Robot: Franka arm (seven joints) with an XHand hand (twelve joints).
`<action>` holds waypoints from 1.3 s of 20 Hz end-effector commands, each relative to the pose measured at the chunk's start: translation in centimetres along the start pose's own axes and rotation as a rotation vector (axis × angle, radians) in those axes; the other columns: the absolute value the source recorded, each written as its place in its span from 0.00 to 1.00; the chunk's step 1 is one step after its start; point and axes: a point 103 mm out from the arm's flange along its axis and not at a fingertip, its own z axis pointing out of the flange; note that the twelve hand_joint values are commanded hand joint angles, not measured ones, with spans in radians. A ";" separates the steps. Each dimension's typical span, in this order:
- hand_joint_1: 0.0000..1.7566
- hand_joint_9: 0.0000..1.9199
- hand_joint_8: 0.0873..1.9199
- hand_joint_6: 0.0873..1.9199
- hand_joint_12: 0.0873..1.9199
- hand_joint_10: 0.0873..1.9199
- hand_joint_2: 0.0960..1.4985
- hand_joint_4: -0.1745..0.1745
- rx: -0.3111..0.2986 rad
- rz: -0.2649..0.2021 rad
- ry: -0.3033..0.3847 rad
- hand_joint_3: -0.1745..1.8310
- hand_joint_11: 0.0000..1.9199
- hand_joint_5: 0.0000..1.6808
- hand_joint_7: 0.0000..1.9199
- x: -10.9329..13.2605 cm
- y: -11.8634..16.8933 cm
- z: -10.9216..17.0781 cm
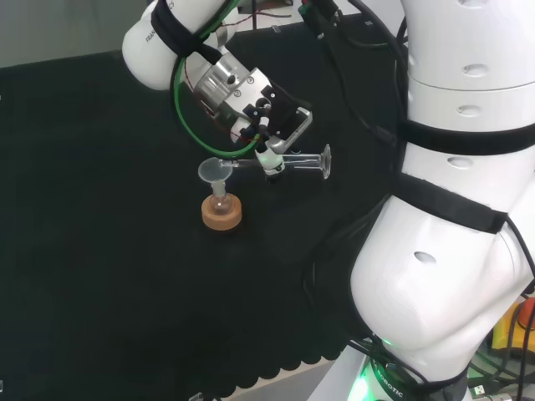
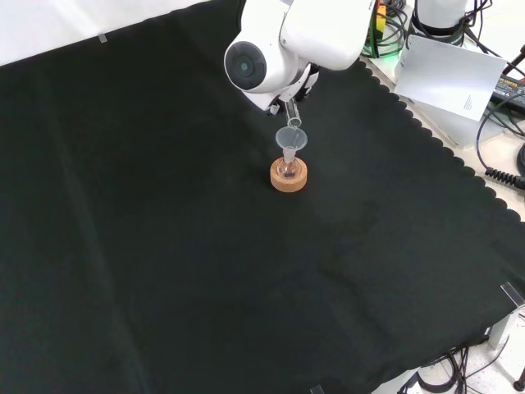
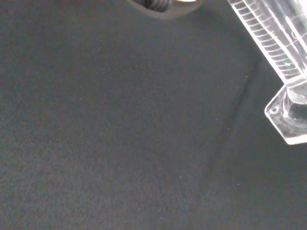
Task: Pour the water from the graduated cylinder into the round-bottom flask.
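Note:
A clear graduated cylinder (image 1: 294,162) lies nearly level in the air, held by my hand (image 1: 266,117), whose fingers are curled round it. Its mouth points left in the head view, over a clear funnel (image 1: 216,172). The funnel sits in the neck of a small round-bottom flask (image 1: 221,203) standing in a cork ring (image 1: 222,212). The cylinder's foot (image 1: 325,161) points right. In the front view the cylinder's tip (image 2: 293,122) hangs just above the funnel (image 2: 290,139), over the flask (image 2: 287,167) and cork ring (image 2: 289,176). The wrist view shows the cylinder's scale (image 3: 268,36) and its foot (image 3: 291,115).
Black cloth (image 2: 164,246) covers the bench around the flask. The cloth's scalloped edge (image 2: 435,139) runs at the right of the front view, with cables and a white sheet (image 2: 447,74) beyond. The arm's white links (image 1: 451,209) stand at the right of the head view.

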 end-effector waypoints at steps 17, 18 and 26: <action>0.72 0.75 0.50 0.50 0.40 0.00 0.73 0.00 0.025 0.019 -0.039 0.09 0.60 0.58 0.52 0.1 -0.4 -0.7; 0.72 0.75 0.50 0.50 0.40 0.00 0.73 0.00 0.028 0.022 -0.043 0.09 0.60 0.58 0.52 0.1 -0.4 -0.7; 0.72 0.75 0.50 0.50 0.40 0.00 0.73 0.00 0.030 0.041 -0.080 0.09 0.60 0.58 0.52 0.5 -0.5 -1.0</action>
